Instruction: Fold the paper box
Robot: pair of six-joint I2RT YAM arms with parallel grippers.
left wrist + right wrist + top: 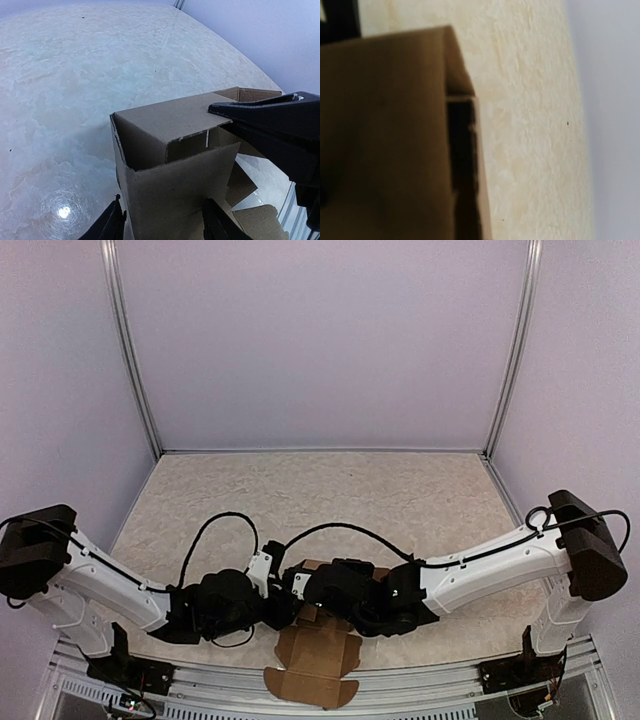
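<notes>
plain brown cardboard paper box (315, 665), part folded, sits at the near middle of the pale marbled table top (300, 490).

top view: one notched flap with rounded corners lies flat toward the near edge. it overlaps the grey metal rail (450, 675). the raised part is mostly hidden from above.

left wrist view: the paper box (165, 125) stands as an open-ended sleeve. one panel is folded level over the top, the side walls are upright, and the inside is hollow and shaded. a short slit and a ragged cut edge show on the top panel's near rim. more flaps hang loose at the lower right.

left gripper (162, 222): black fingers (112, 225) stand apart, one on each side of the box's near wall. they are part open, not yet clasped on the box.

right gripper (216, 107): jaws pressed together into one black wedge that comes in from the right. its tip lies on the top panel near the right corner.

right wrist view: the paper box (385, 140) shows as blurred cardboard filling the left, with a dark gap along one edge and table top beside it.
</notes>
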